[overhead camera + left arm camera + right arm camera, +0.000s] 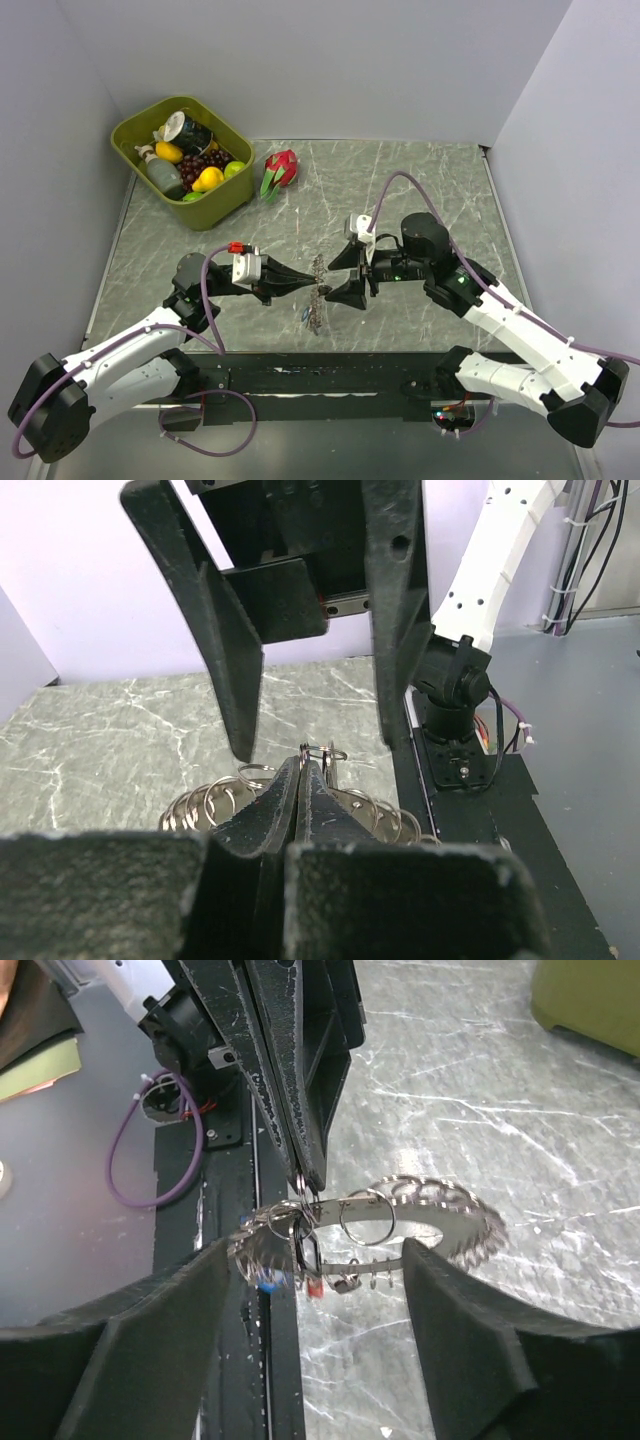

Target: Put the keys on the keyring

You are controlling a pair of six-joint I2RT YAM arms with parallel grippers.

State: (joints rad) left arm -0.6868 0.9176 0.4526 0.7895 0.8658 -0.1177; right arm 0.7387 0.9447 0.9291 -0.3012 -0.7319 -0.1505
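While hanging above the marble surface [420, 190], right end effector [342, 274] is sitting spread just short of the keyring [440, 1200]; left end effector [308, 288] is pinching its rim, probably steadying it; tagged keys [290, 1280] are dangling beneath.

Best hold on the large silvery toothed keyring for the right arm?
The thin free arc of the keyring, clear of the tagged keys and the shut left gripper. Come from the right, opposite that pinch, where the open right gripper faces it.
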